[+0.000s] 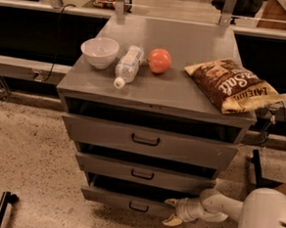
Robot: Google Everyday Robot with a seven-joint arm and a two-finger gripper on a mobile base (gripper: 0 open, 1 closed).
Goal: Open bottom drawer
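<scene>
The shallow grey metal bottom drawer (110,197), lowest in the grey three-drawer cabinet (159,95), is jutting slightly out. The white two-finger gripper (174,212) is hovering at its front's right end, fingers spread, gripping nothing. Opening seems underway; the next move is calling for closing the fingers on the drawer front's right end and pulling outward.
</scene>
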